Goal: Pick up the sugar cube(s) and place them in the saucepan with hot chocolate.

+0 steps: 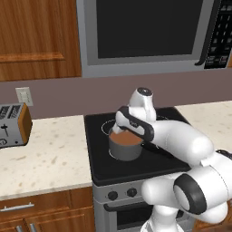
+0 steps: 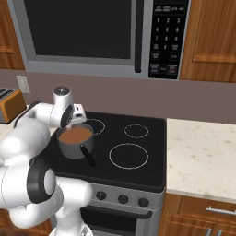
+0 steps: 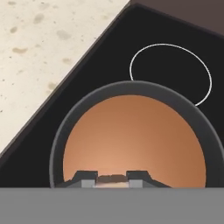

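**Cube held over the pan, drop not yet made**

At far left a toaster [image 1: 13, 124] sits on the speckled counter [image 1: 50, 158], well apart from the work. Next comes the black stove [image 1: 104, 167], with the pan [image 1: 125, 146] on its left side, full of smooth brown liquid and with its thin black handle pointing toward the front of the stove. The arm reaches over the pan from the right.

In the hand view the gripper [image 3: 112, 178] hangs directly above the liquid, inside the circle of the rim. Its tips stand close together, pinching a small pinkish-tan cube [image 3: 111, 178] between them. I cannot find the other cube; it may be already in the liquid or out of frame.

The risks, as I judge them:
- A release from this height could splash the liquid onto the stove.
- The tips sit near the middle of the pan, so only a large drift before letting go could bounce the cube off the rim.
- Lowering further could dip the fingers or knock the pan.
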